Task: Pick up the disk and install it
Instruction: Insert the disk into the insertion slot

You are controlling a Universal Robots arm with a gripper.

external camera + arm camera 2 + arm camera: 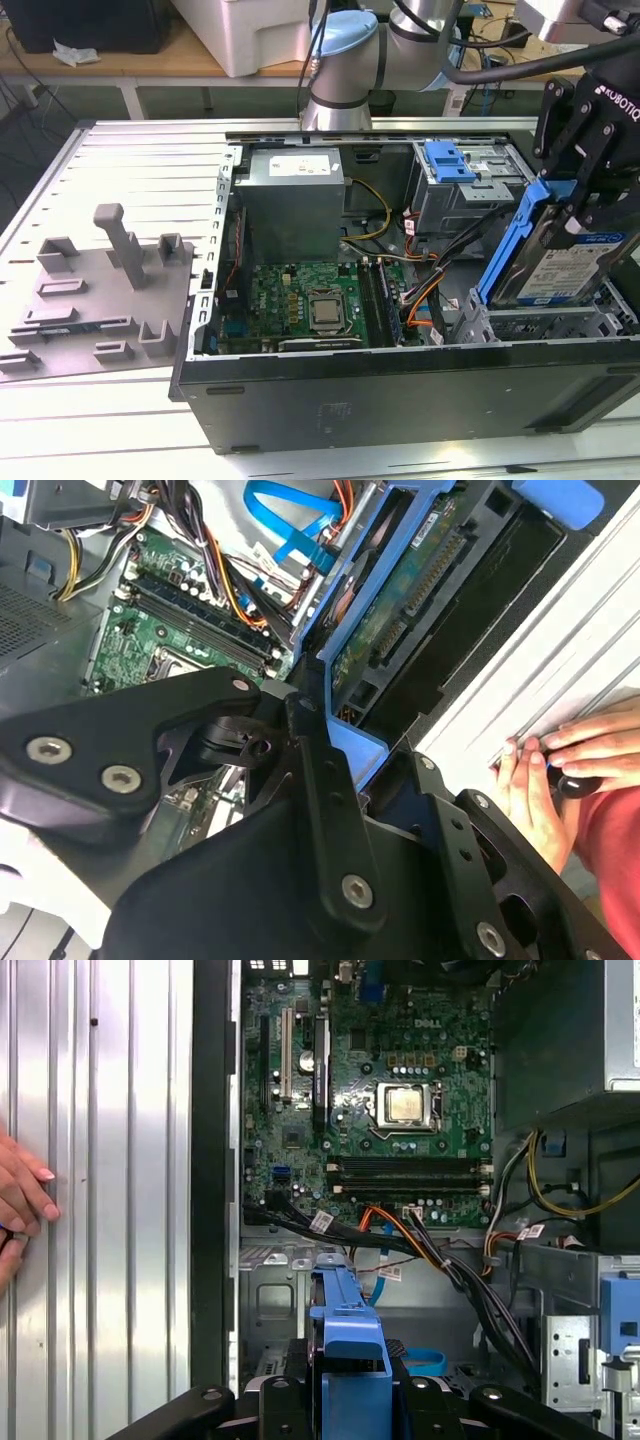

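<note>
We start well away from the claw (578,205), out on the exterior view's left, where a grey fixture (100,290) lies on the table (150,160), untouched. Coming closer, there's the open case (400,405): power supply (295,195), then the board (310,300), both well off to the claw's side. A bare blue bracket (448,160) sits on the cage, near the claw but apart from it.

And here's the action: the claw has closed onto the disk (572,265), pinching the upper end of its blue frame (510,245). The disk hangs tilted below the claw, its lower end down in the bay (540,320) at the case's corner. It isn't lying flat, so we'd call it part-way in.

To do this well, we judge, the frame's edges should stay lined up with the bay walls and the tilt should come out gently, nothing forced. The orange and black cables (425,1245) run just beside the bay and could snag. A person's hand (555,775) rests on the table outside the case wall, near the claw, and that's worth minding.
</note>
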